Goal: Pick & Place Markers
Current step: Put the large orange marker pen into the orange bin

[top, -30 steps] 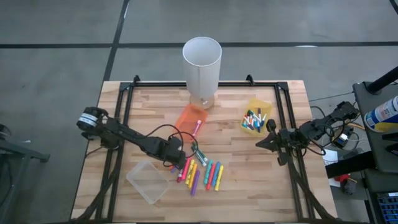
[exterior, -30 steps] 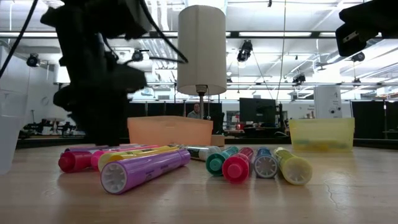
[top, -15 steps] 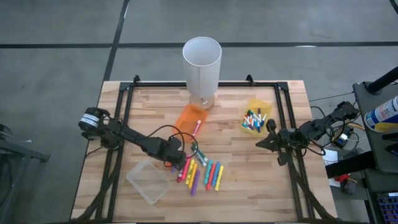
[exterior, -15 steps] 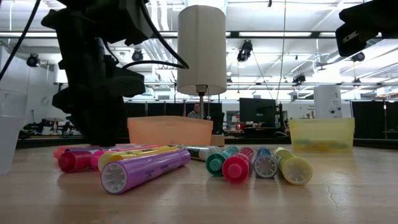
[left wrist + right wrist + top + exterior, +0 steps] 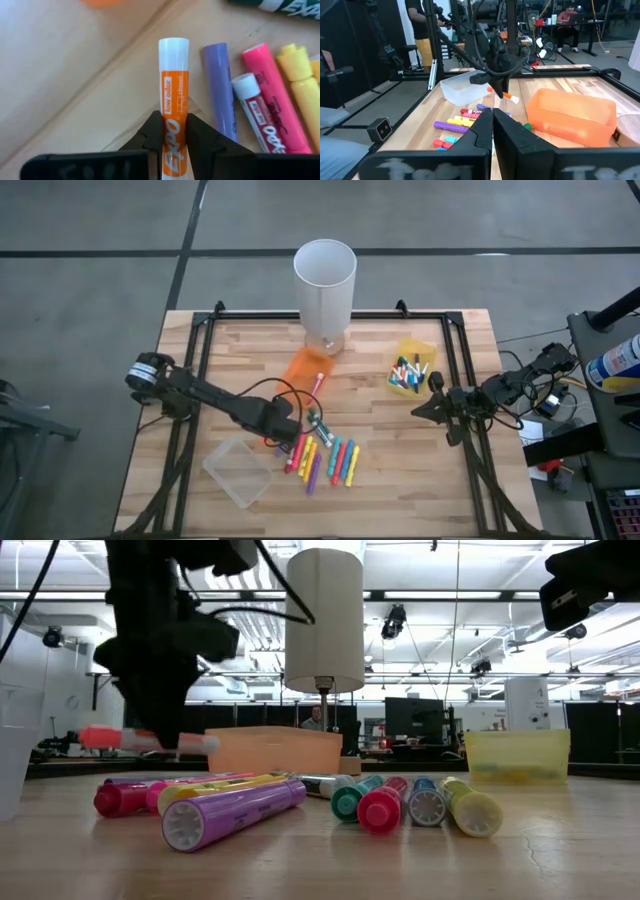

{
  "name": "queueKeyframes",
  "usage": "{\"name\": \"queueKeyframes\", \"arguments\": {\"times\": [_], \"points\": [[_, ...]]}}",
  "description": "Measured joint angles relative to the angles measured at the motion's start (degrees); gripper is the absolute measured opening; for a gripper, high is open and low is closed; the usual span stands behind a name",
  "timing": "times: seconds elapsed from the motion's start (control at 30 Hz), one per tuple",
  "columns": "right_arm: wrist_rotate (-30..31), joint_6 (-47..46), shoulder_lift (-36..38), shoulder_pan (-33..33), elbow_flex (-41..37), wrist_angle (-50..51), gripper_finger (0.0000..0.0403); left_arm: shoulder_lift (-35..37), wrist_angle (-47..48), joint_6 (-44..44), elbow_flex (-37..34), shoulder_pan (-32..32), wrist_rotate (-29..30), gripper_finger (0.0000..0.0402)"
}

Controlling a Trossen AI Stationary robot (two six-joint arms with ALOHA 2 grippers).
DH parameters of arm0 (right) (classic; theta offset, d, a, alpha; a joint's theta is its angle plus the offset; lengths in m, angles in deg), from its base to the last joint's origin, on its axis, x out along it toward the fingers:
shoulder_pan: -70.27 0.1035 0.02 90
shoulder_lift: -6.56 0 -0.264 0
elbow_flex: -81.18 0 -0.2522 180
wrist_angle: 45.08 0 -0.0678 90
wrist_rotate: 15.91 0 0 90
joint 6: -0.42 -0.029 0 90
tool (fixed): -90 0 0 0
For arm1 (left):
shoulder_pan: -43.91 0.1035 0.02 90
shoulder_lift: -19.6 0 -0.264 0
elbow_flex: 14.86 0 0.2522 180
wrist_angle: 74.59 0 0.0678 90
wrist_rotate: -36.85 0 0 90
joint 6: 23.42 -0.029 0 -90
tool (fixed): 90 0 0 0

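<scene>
The orange-barrelled, white-capped marker pen [image 5: 173,107] is clamped crosswise between the two fingers of my left claw [image 5: 174,136], lifted clear of the wooden surface [image 5: 400,450]. Its long axis lies level in the low view, just above the row of loose coloured markers [image 5: 300,805]. The translucent orange plastic bin [image 5: 306,368] sits near, beyond them toward the tall white cylinder [image 5: 325,280]. My right claw [image 5: 420,409] waits closed beside the yellow plastic bin [image 5: 432,350], well apart.

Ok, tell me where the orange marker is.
The orange marker is clamped in the left gripper, lifted clear of the table in the low view, above the row of loose markers and beside the orange bin.
</scene>
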Motion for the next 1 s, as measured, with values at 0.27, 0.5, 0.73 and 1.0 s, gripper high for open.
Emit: {"name": "queueKeyframes", "arguments": {"times": [0.27, 0.5, 0.73, 1.0], "points": [[0.0, 0.0, 0.0, 0.0, 0.0, 0.0, 0.0009, 0.0, 9.1, -2.1, 7.3, 0.3, 4.1, 0.0054], [0.0, 0.0, 0.0, 0.0, 0.0, 0.0, 0.0009, 0.0, 15.4, -6.1, 13.9, 2.5, 9.3, 0.0054], [0.0, 0.0, 0.0, 0.0, 0.0, 0.0, 0.0009, 0.1, 13.5, -14.1, 16.5, 9.2, 10.6, 0.0054], [0.0, 0.0, 0.0, 0.0, 0.0, 0.0, 0.0009, 0.1, 9.7, -21.2, 16.2, 16.1, 11.2, 0.0054]]}}
